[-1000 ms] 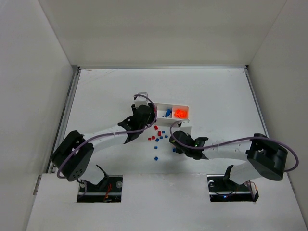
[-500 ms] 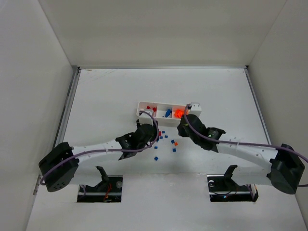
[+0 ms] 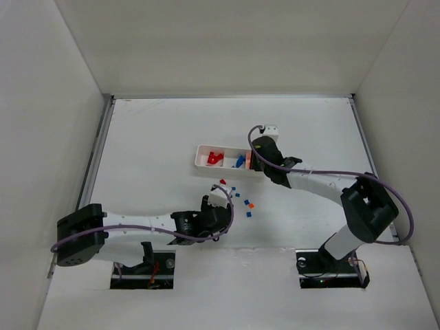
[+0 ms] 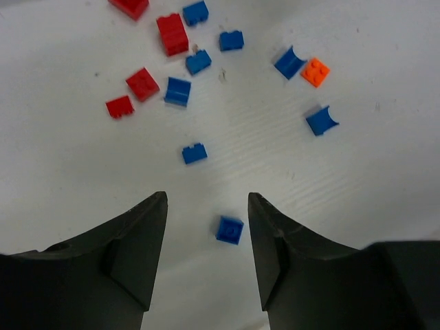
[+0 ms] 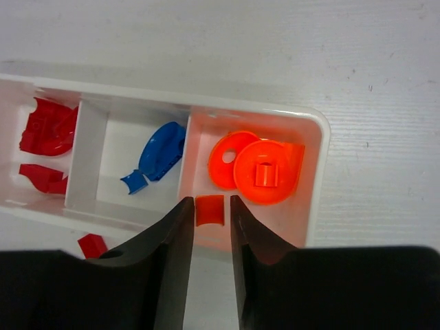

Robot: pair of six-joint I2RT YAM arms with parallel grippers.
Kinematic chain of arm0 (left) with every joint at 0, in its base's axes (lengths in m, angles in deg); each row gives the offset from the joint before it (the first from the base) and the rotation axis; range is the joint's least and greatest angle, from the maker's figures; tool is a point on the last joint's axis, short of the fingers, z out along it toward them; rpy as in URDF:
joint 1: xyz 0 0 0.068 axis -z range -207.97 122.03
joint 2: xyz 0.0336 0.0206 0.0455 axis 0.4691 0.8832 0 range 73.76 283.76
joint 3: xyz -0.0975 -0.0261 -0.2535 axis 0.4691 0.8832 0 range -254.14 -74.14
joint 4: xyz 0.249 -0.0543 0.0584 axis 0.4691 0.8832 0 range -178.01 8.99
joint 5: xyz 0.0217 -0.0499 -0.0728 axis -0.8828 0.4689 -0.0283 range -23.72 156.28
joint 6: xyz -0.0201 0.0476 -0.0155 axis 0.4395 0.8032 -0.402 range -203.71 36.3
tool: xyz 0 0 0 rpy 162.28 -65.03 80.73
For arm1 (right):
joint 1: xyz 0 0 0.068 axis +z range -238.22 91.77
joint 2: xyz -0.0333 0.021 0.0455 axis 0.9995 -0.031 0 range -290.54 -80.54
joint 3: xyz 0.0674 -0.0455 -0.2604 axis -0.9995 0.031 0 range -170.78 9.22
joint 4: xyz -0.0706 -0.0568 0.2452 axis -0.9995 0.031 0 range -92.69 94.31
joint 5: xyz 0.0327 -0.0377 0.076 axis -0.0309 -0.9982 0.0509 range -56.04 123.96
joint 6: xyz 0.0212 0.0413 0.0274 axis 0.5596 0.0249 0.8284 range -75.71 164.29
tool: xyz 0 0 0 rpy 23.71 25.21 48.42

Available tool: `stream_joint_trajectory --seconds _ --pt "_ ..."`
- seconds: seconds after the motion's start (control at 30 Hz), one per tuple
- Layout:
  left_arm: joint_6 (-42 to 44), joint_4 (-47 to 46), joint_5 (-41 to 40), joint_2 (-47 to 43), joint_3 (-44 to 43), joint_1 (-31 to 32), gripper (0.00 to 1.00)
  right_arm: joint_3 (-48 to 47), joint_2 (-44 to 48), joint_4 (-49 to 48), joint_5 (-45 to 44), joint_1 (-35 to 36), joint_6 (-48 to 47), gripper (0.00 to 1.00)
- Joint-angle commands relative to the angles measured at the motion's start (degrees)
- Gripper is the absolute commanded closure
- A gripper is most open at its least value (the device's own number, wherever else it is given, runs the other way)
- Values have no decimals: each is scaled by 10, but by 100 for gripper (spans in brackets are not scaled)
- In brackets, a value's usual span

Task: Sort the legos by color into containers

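Note:
The white tray (image 5: pixel 320 137) holds the containers: red legos (image 5: pixel 48 127) on the left, a blue piece (image 5: pixel 159 155) in the middle, orange discs (image 5: pixel 258 168) on the right. My right gripper (image 5: pixel 211 201) hangs over the orange compartment, jaws slightly open. A small curved orange piece (image 5: pixel 210 210) shows between the tips with thin gaps beside it. My left gripper (image 4: pixel 207 199) stands open, low over the table, with a blue brick (image 4: pixel 229 229) loose between its fingers. In the top view the left gripper (image 3: pixel 221 206) is near the loose legos (image 3: pixel 238 194).
Loose red bricks (image 4: pixel 172 33), blue bricks (image 4: pixel 194 152) and one orange brick (image 4: pixel 315 71) lie scattered ahead of the left gripper. A red piece (image 5: pixel 91 245) lies outside the tray's near wall. White walls enclose the table (image 3: pixel 137 137).
The right arm swung up over the tray's right end and its jaws parted slightly. The left arm drew back toward the near edge, below the scattered pieces.

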Motion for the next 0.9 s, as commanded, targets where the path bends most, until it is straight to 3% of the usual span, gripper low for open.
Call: stream_joint_trajectory --seconds 0.0,0.07,0.23,0.63,0.87 --pt "-27 26 4 -20 10 26 52 -36 -5 -42 7 -7 -19 61" --pt "-32 28 5 -17 11 44 52 -35 -2 -43 5 -6 -18 55" --pt "-35 28 9 8 13 71 51 -1 27 -54 5 -3 -14 55" --pt "-38 15 12 56 13 51 55 160 173 -55 6 56 32 56" --pt "-33 -10 52 66 26 51 78 242 221 -27 5 124 100 58"
